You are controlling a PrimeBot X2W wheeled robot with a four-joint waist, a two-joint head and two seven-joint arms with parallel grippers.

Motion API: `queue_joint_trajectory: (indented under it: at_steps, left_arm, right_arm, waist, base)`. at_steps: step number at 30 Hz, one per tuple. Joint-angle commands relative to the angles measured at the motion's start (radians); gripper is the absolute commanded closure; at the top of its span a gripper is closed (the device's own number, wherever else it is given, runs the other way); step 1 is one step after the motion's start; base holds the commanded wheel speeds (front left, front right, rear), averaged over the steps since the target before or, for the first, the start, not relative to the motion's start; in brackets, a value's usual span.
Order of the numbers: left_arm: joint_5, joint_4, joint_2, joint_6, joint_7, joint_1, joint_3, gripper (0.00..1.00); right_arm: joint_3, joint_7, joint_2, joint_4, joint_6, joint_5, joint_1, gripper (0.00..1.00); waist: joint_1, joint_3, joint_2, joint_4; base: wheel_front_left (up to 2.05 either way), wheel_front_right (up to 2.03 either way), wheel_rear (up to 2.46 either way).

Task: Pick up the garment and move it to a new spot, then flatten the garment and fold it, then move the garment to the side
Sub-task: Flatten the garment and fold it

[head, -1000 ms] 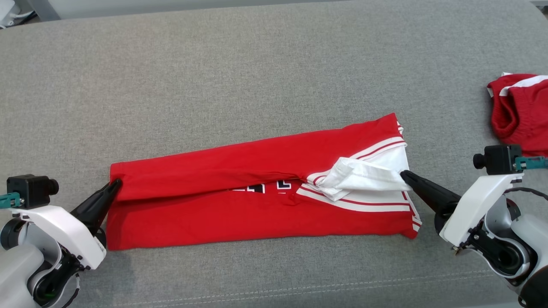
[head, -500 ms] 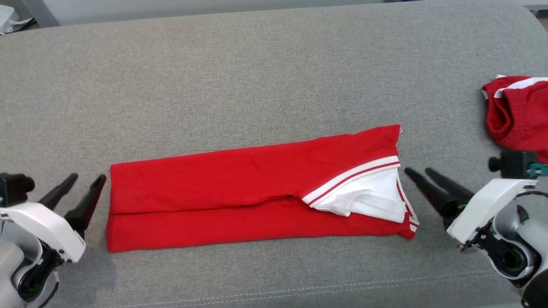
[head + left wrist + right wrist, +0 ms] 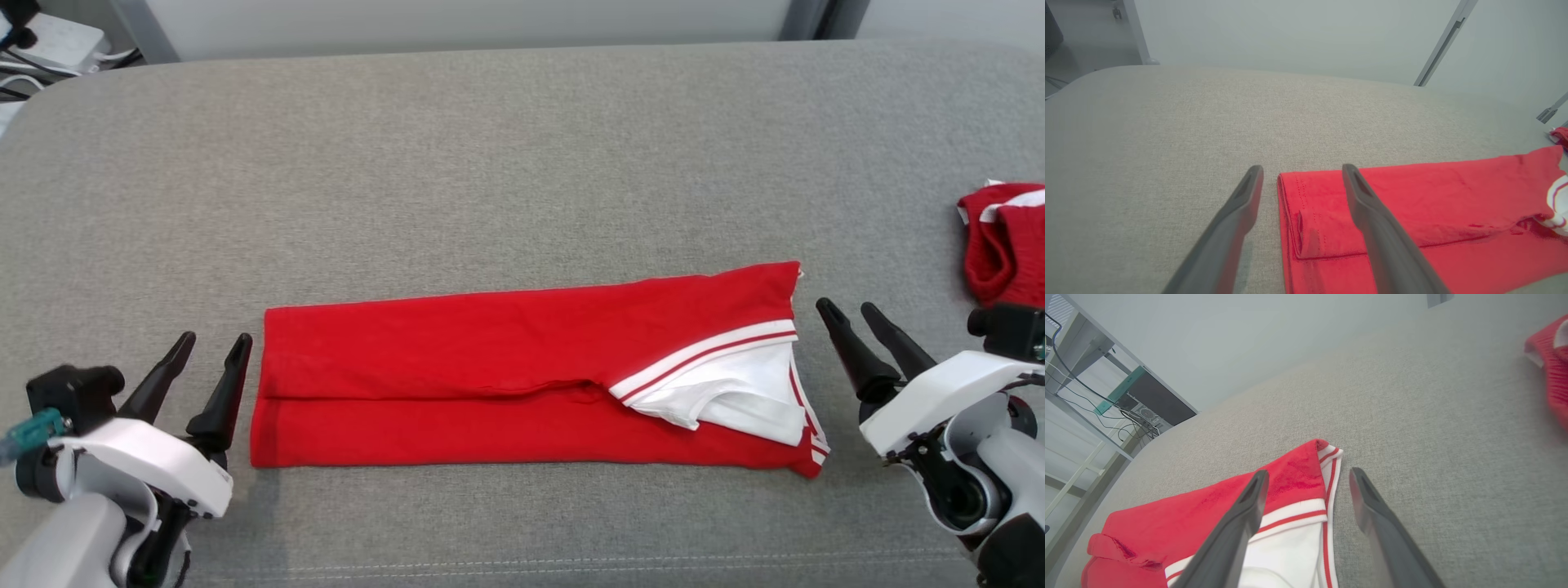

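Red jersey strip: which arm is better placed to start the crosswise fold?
Probably left. Both grippers are open at the ends of the red jersey, but the left gripper lines up with a neat stacked hem, while the right gripper faces a loose white flap that could slip out.

Looks like a lab: metal shelving (image 3: 1086,347), trailing cables (image 3: 1133,424).
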Motion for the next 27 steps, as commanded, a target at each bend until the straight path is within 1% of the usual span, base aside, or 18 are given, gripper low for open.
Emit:
queue_joint_trajectory:
  at_steps: [1, 6, 10, 14, 18, 27]
  left_arm:
    - [0.029, -0.027, 0.025, 0.013, -0.006, 0.004, 0.078, 0.00]
    - [0.154, -0.090, -0.062, 0.030, -0.006, 0.097, 0.224, 0.00]
    - [0.245, -0.123, -0.119, 0.029, -0.006, 0.161, 0.301, 0.00]
    - [0.307, -0.153, -0.174, 0.022, -0.006, 0.211, 0.358, 0.00]
    - [0.348, -0.163, -0.208, 0.008, -0.006, 0.245, 0.393, 0.00]
    - [0.378, -0.158, -0.249, -0.018, -0.006, 0.256, 0.447, 0.00]
  right_arm:
    - [0.000, -0.017, -0.004, 0.001, -0.003, -0.015, 0.028, 0.00]
    - [-0.002, -0.033, 0.044, 0.057, -0.003, -0.044, 0.036, 0.00]
    - [-0.002, -0.043, 0.070, 0.104, -0.003, -0.071, 0.046, 0.00]
    - [-0.020, -0.052, 0.091, 0.161, -0.003, -0.086, 0.056, 0.00]
    - [-0.044, -0.057, 0.109, 0.213, -0.003, -0.094, 0.062, 0.00]
    - [-0.052, -0.057, 0.129, 0.285, -0.003, -0.100, 0.042, 0.00]
  waist:
    - [0.0000, -0.009, -0.0001, 0.010]
    - [0.0000, -0.028, -0.0001, 0.028]
    - [0.0000, -0.041, -0.0001, 0.039]
    - [0.0000, -0.049, -0.0001, 0.052]
    - [0.0000, -0.051, -0.0001, 0.064]
    - [0.0000, -0.023, -0.0001, 0.089]
  base:
    - [0.00, 0.00, 0.00]
    - [0.00, 0.00, 0.00]
    - [0.00, 0.00, 0.00]
    - [0.00, 0.00, 0.00]
    - [0.00, 0.00, 0.00]
    - [0.00, 0.00, 0.00]
